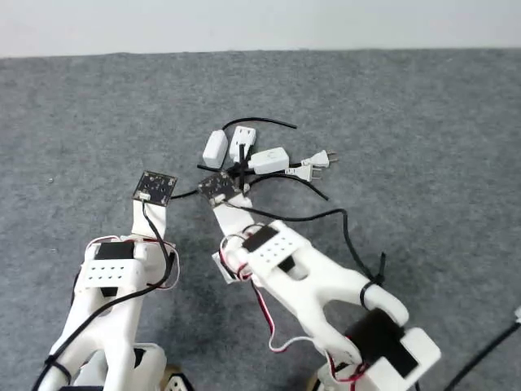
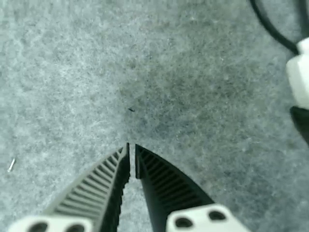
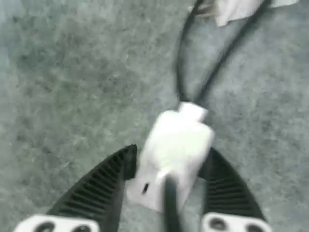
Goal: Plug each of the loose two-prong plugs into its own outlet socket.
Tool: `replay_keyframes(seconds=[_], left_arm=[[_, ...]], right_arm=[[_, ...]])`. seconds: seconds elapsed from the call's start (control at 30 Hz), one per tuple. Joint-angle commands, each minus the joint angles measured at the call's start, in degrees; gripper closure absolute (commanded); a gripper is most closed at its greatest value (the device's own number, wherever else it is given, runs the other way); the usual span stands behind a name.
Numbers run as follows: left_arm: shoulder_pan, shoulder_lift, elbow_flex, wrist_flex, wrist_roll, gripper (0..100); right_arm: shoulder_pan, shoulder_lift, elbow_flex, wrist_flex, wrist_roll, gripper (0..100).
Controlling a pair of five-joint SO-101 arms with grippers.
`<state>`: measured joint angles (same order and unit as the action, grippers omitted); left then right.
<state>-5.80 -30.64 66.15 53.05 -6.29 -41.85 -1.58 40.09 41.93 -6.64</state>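
Our right end effector (image 3: 171,152) stands spread, one finger on each side of a white block (image 3: 176,140) that lies on the grey table (image 1: 423,114). We judge it framed rather than clamped. The block's long axis runs straight away from the fingers, and its black cable (image 3: 181,72) leaves from the far end. We cannot tell whether it is a plug or a socket. A second dark cable (image 3: 167,205) crosses its near end and could snag a lift. Beyond it, the high view shows a two-prong plug (image 1: 309,169) with its prongs pointing to our right, and two white socket pieces (image 1: 215,147) close by, all tangled in black cord. Our left end effector (image 2: 131,147) is pressed together over bare table, off to the side, so the right arm is the nearer one.
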Motion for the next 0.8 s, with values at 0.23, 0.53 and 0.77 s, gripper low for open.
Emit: replay_keyframes(seconds=[0.23,0.53,0.77], left_arm=[[-0.35,-1.41,-2.15,-0.97,-0.35,98],[-0.26,-1.41,-2.15,-0.97,-0.35,98],[-0.09,-1.14,-2.15,-0.97,-0.35,98]], right_arm=[[14.37,-6.11,-6.07,10.33,1.32,99.0],[43.21,-30.37,-2.20,17.89,7.82,99.0],[67.91,-34.86,3.87,17.45,16.35,99.0]])
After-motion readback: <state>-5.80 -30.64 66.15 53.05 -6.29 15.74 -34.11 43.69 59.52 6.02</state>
